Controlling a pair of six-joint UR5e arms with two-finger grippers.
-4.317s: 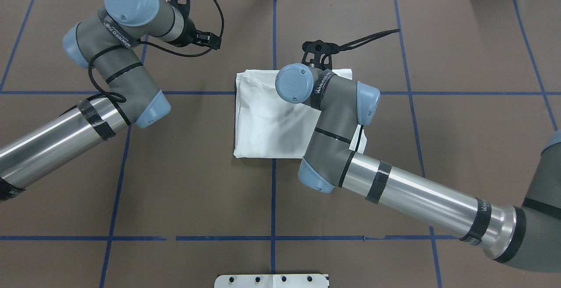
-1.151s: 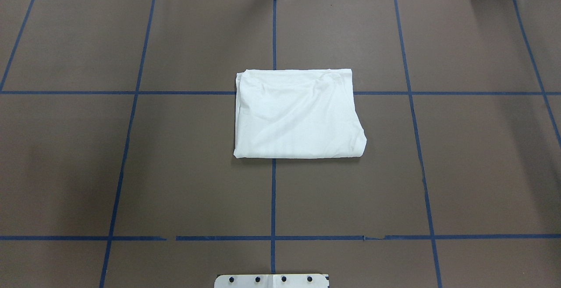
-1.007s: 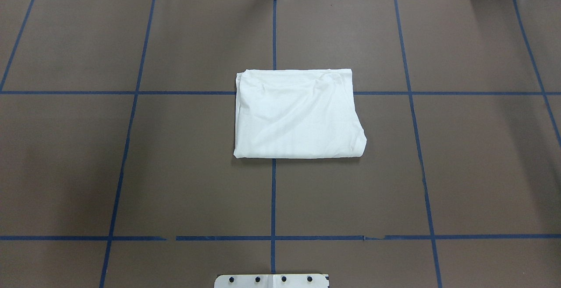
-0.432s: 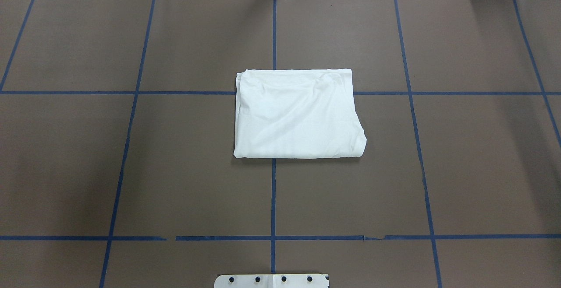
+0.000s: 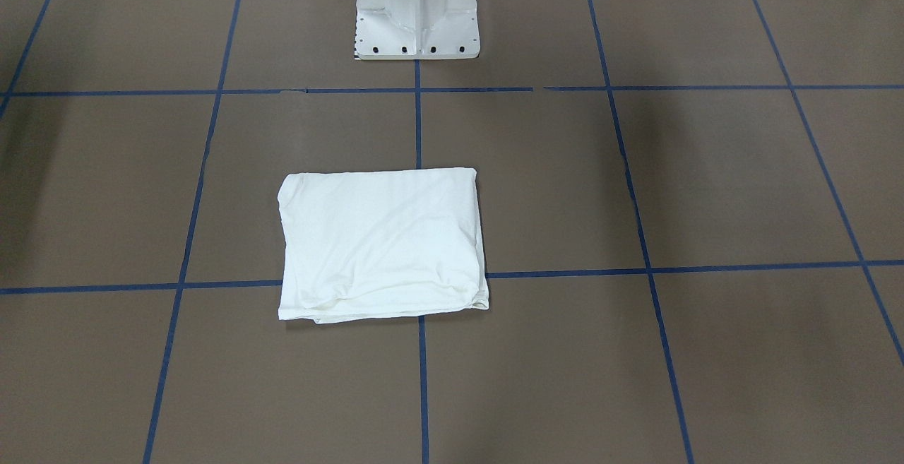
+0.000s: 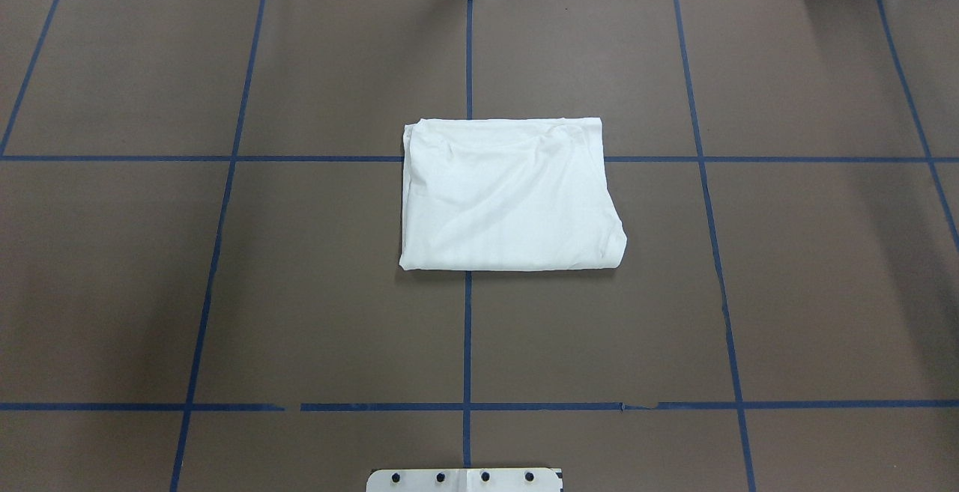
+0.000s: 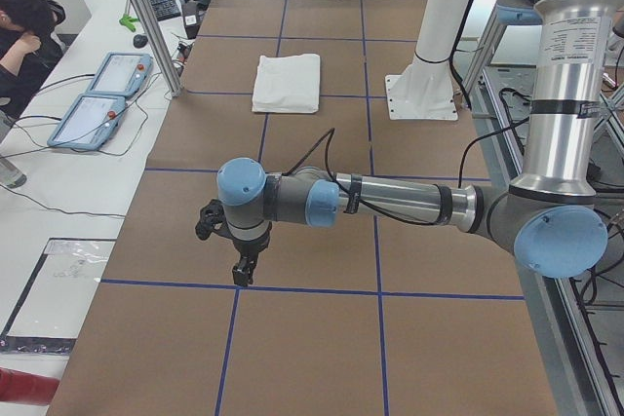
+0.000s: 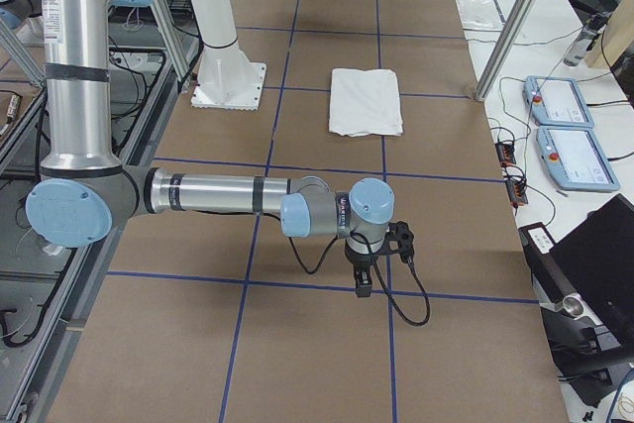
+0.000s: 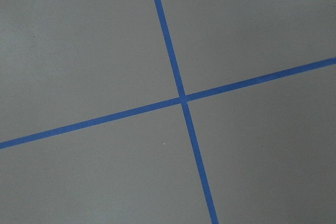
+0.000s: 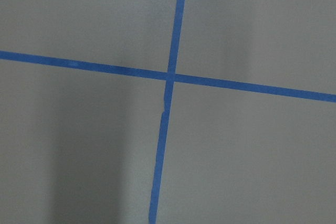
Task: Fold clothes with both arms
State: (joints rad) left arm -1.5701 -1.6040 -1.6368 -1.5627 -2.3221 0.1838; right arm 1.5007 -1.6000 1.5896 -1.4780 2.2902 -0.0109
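The clothes (image 6: 509,192) are one white shirt folded into a compact rectangle, flat on the brown table near its centre, also seen in the front view (image 5: 381,241) and both side views (image 7: 287,82) (image 8: 366,101). No print or collar shows. Neither arm is near it. My left gripper (image 7: 239,265) points down over a blue tape crossing at the table's left end; I cannot tell whether it is open or shut. My right gripper (image 8: 365,279) hangs the same way at the right end, state also unclear. Both wrist views show only table and tape.
The white pedestal base (image 5: 417,8) stands at the robot's edge of the table. A person (image 7: 24,36) sits at a side bench with two teach pendants (image 7: 97,94). A laptop (image 8: 604,264) and cables lie beside the right end.
Both arms, which stood over and beside the shirt 4.3 s ago, have left the overhead view. Across the last 1.2 s nothing has moved there.
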